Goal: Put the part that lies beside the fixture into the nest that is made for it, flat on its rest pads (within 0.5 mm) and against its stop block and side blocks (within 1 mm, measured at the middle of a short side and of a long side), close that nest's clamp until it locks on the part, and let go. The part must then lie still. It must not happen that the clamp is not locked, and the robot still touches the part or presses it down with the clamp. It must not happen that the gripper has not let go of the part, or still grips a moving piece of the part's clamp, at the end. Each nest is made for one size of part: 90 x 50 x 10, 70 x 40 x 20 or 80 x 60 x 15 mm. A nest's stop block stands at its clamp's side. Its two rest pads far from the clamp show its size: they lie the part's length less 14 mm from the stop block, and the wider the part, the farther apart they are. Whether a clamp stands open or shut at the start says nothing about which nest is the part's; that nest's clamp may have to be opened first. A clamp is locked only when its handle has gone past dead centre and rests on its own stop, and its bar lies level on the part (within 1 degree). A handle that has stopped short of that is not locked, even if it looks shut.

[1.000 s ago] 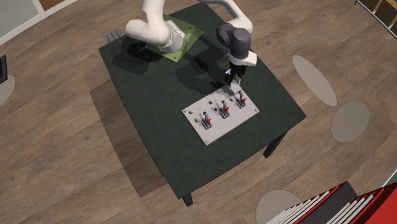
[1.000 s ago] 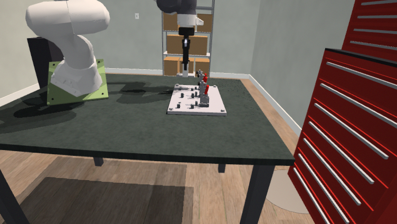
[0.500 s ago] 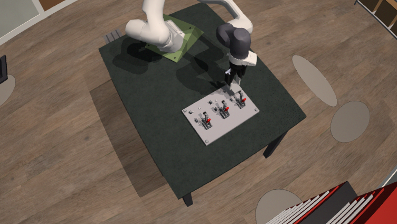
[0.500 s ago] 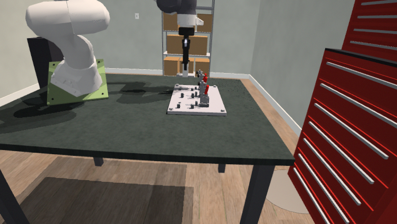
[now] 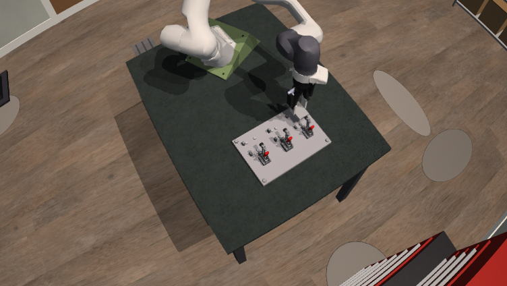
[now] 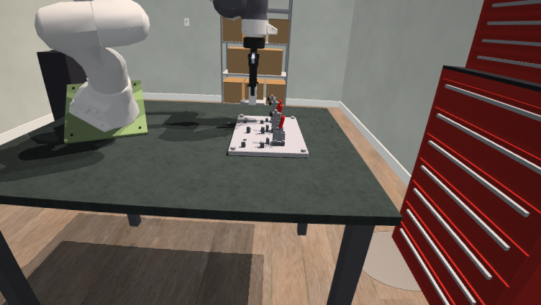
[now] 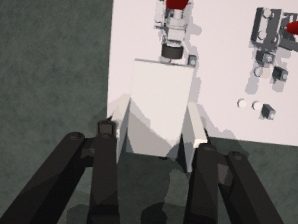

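- In the exterior view, a red drawer cabinet [image 5: 493, 262] [image 6: 473, 159] fills the right side, nearest the camera.
- The dark green bench [image 5: 198, 141] [image 6: 170, 170] [image 7: 50, 60] spreads across the middle, bearing the pale fixture plate [image 5: 280, 166] [image 6: 265, 150] [image 7: 227, 90] right of centre.
- The near clamp [image 5: 263, 158] [image 6: 278, 137] stands toward the plate's near edge, bar raised, red handle [image 5: 265, 154] [image 6: 281, 121] upright.
- Behind it comes the middle clamp [image 5: 286, 142] [image 7: 265, 30], then the far clamp [image 5: 308, 130] [image 7: 172, 30], whose dark tip sits just beside the part's upper edge in the wrist view; whether they touch, I cannot tell.
- The claw [image 5: 299, 105] [image 6: 252, 98] [image 7: 157, 111] points down, its pads closed on the long sides of the pale rectangular part [image 5: 299, 112] [image 6: 246, 102] [image 7: 162, 100]. The part is held above the plate's far end, partly overhanging its edge in the wrist view.
- Left of the plate, the white arm rises from a green base plate [image 5: 227, 76] [image 6: 136, 130].
- Farthest back, upper centre, a shelf rack [image 6: 221, 57] holds brown boxes.
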Controlling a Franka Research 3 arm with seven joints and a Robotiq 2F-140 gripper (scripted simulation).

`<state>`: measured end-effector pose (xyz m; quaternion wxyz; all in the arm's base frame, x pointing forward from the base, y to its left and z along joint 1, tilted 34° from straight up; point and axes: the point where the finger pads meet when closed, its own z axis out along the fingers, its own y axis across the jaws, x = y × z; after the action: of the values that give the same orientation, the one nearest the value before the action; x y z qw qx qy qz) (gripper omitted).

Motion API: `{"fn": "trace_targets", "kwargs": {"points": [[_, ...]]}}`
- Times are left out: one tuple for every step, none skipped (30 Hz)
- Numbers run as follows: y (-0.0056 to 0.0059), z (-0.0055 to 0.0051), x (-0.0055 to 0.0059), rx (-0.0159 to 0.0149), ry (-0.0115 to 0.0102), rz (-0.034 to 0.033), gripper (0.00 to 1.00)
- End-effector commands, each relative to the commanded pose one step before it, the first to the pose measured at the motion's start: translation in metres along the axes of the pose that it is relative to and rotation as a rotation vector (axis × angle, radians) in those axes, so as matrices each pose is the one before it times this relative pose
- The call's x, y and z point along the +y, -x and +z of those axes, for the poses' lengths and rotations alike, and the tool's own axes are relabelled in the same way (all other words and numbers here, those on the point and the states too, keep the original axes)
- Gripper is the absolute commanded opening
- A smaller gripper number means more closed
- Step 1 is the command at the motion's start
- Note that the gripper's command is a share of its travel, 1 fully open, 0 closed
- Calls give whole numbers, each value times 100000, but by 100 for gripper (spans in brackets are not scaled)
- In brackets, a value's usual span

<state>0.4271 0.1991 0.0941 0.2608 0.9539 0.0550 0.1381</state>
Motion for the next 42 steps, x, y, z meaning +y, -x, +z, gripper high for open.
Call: {"fn": "trace_targets", "kwargs": {"points": [[100,-4,-86,-109,-165,-745,0],[0,9,0,0,0,0,0],[-1,14,0,0,0,0,0],[-1,19,0,0,0,0,0],[-1,26,0,0,0,0,0],[-1,34,0,0,0,0,0],[-2,41,0,0,0,0,0],[-2,50,0,0,0,0,0],[-2,58,1,0,0,0,0],[0,0,0,0,0,0,0],[0,0,0,0,0,0,0],[-2,67,1,0,0,0,0],[-3,76,1,0,0,0,0],[-3,85,1,0,0,0,0],[-4,93,1,0,0,0,0],[-4,102,1,0,0,0,0],[-4,110,1,0,0,0,0],[-4,118,1,0,0,0,0],[-5,126,1,0,0,0,0],[-5,133,1,0,0,0,0],[-5,139,1,0,0,0,0],[-5,145,2,0,0,1,0],[-6,150,1,0,0,0,0],[-6,155,1,0,0,0,0],[-5,159,2,0,0,0,0],[-6,162,1,0,0,0,0],[0,0,0,0,0,0,0],[0,0,0,0,0,0,0],[-6,165,1,0,0,0,0],[-6,167,2,0,0,0,0],[-6,168,1,0,0,0,0],[-6,168,1,0,0,0,0],[-6,168,2,0,0,1,0],[-7,167,1,0,0,0,0],[-6,165,1,0,0,0,0],[-5,163,2,0,0,1,0],[-6,159,1,0,0,0,0],[-6,155,1,0,0,0,0],[-5,151,2,0,0,0,0],[-5,146,1,0,0,0,0],[-5,140,1,0,0,0,0],[-5,134,1,0,0,0,0]]}}
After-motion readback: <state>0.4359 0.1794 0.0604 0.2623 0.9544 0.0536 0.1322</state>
